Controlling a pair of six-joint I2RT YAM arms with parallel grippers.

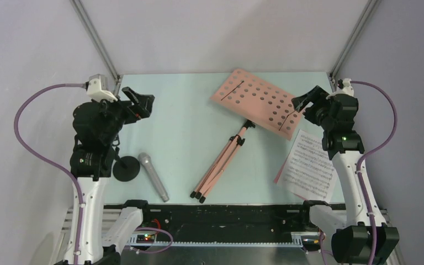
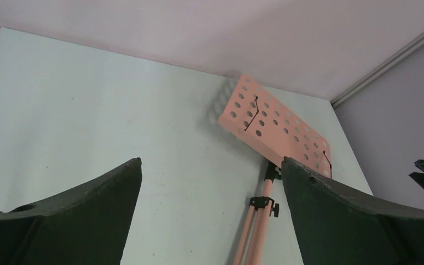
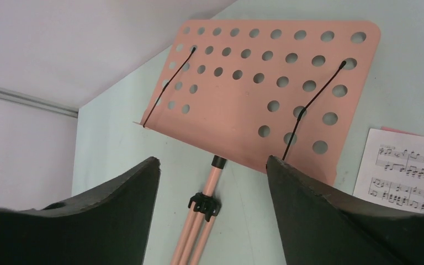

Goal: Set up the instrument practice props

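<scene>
Music stand point(image 1: 254, 105) lies flat mid-frame, legs folded. Right gripper point(image 1: 305, 101) hovers open at its right edge, seemingly to raise it. Left gripper point(image 1: 145, 105), upper left, is open and empty.

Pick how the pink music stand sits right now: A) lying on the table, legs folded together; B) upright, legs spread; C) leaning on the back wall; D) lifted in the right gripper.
A: the music stand lies on the table, its legs bunched into one bundle.

Both arms point(image 1: 88, 201) have white links, black joints and looping purple cables point(image 1: 61, 86).
</scene>
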